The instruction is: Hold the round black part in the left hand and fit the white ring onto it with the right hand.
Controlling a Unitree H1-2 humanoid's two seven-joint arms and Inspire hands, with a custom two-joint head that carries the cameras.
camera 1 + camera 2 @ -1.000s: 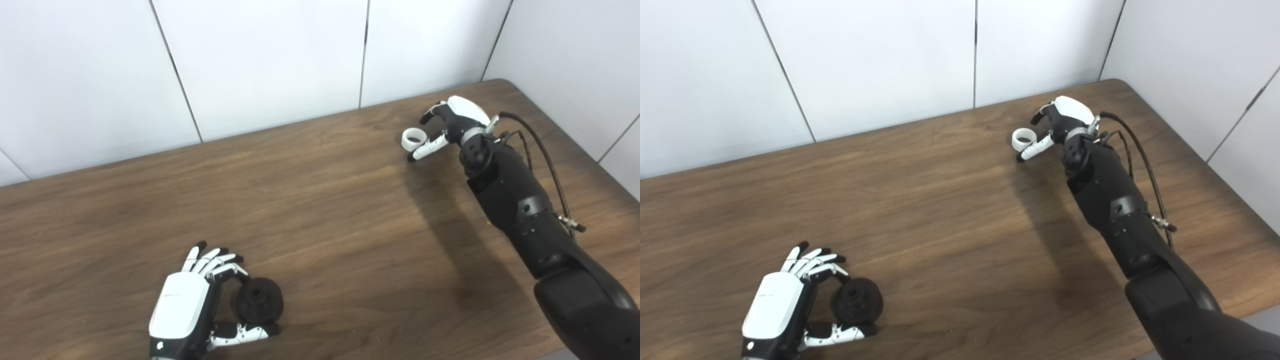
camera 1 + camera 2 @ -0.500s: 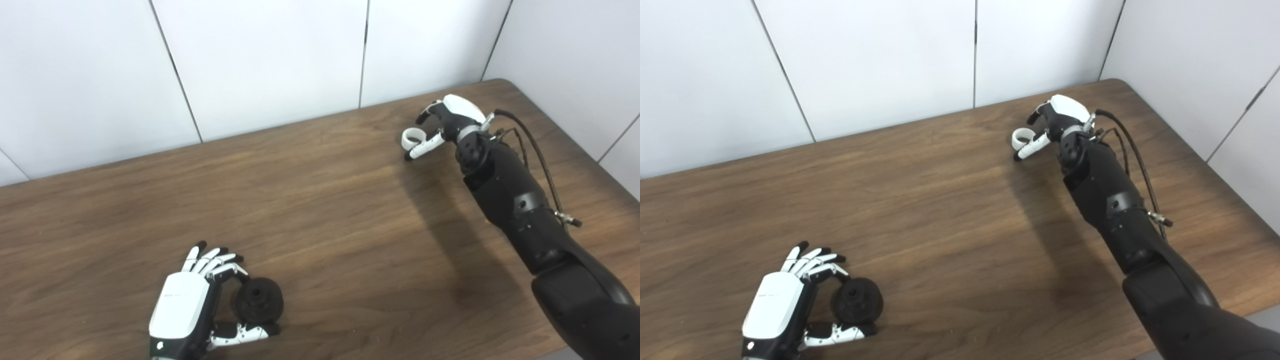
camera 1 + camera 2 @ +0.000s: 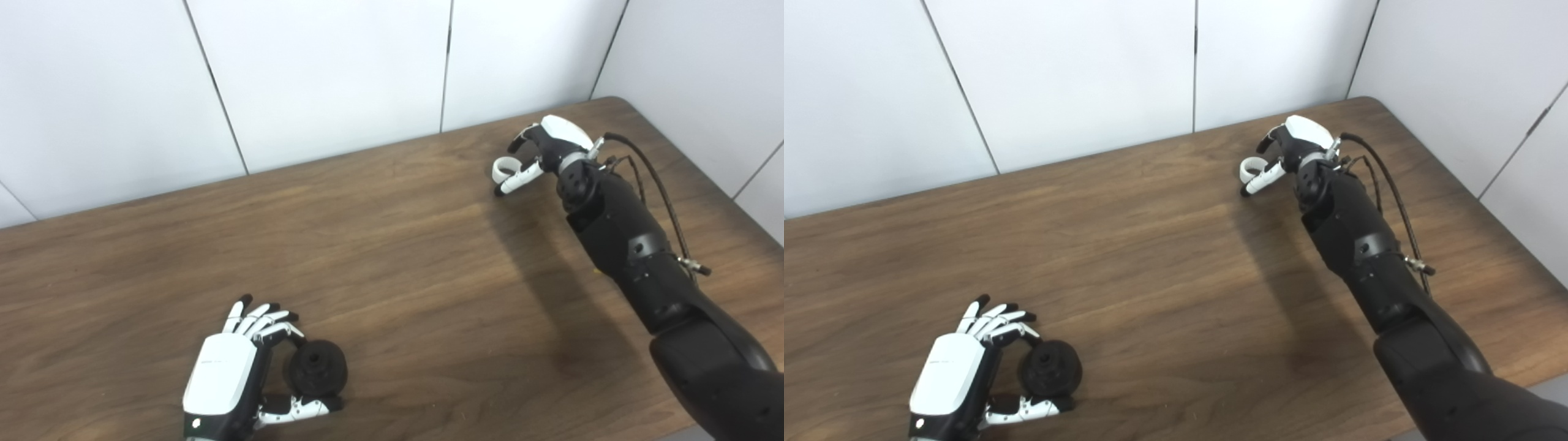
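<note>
- Wood-grain table [image 3: 392, 263] fills the view, with white wall panels [image 3: 318, 73] behind it and along the right side.
- Nearest, at the bottom left, the left hand [image 3: 236, 370] lies low over the table with its white back turned up.
- Its fingers [image 3: 264, 321] curl around the far side of the black part [image 3: 318, 368] and its thumb [image 3: 297, 407] reaches under the near side, so the part sits between them; whether they press on it or only cup it I cannot tell.
- That part is a round dark disc with a raised hub and a hole in the middle, and it appears to rest on the wood just right of the palm.
- At the right the black right forearm [image 3: 631, 245] rises from the bottom corner towards the far end of the table, a braided cable [image 3: 658, 184] looping along it.
- Farthest off, the right hand [image 3: 542, 153] is by the far right corner, fingers partly bent and apart.
- White ring [image 3: 503, 168] lies at its fingertips, the thumb [image 3: 517, 179] touching or just beside the ring's near edge, a dark-tipped finger [image 3: 516, 142] arched above it.
- Whether the ring is pinched or still loose on the table I cannot tell.
- Ring and part are well apart, at opposite ends of the table.
</note>
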